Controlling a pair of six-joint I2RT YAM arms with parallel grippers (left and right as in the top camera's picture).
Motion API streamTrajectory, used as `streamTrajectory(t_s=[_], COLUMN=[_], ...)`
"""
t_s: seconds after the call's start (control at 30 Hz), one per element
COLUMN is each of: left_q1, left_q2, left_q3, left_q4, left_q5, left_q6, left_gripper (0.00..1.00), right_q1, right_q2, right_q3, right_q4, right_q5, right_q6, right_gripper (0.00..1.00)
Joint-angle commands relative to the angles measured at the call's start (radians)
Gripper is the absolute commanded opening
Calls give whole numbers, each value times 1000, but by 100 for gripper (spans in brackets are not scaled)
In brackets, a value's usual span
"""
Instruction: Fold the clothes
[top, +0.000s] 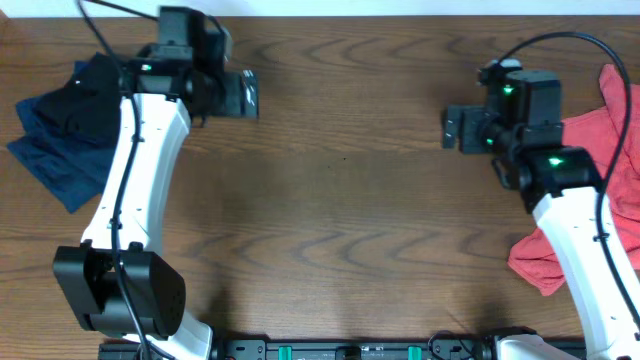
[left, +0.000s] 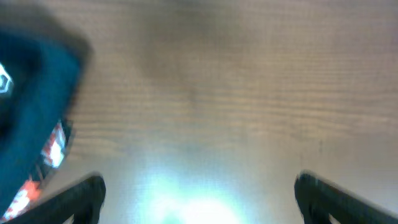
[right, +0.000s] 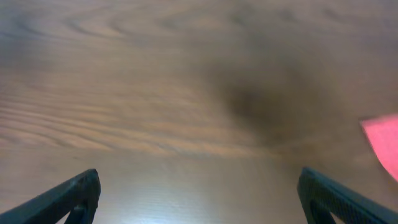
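Left pincer (top: 243, 95) gaped empty, navy pile (top: 55, 135) off to its left | right pincer (top: 452, 128) gaped empty, red cloth (top: 590, 190) off to its right | we judged: pinch one garment's edge, drag it onto counter (top: 340, 210) between pincers, flatten first.

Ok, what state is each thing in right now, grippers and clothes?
Left gripper: open, holding nothing.
Right gripper: open, holding nothing.
Navy garment: crumpled, unfolded, at the left edge.
Black garment: bunched up on the navy one, unfolded.
Pinkish-red garment: crumpled, unfolded, at the right edge.
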Motion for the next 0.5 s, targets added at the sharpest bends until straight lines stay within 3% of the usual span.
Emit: streamTrajectory(t_s=[0.0, 0.17, 0.37, 0.4, 0.47], left_q1=[12, 12, 2, -3, -6], left_q2=[-53, -232, -709, -797, -929], left_q3=[7, -67, -434, -507, -607], left_q4=[-115, -162, 153, 224, 314], left_q5=[-60, -60, -59, -56, -56], left_q6=[-50, -35, -59, -59, -59], left_gripper=[98, 98, 98, 98, 98], right_q1=[-58, -71, -29, -24, -25], right_q2=[-42, -192, -558, -623, -749], right_q3=[23, 16, -148, -189, -266], right_q4=[-76, -195, -122, -97, -59], right_q5=[0, 40, 125, 142, 157], right_q6=[1, -15, 8, 13, 13], right_gripper=[99, 99, 91, 99, 99])
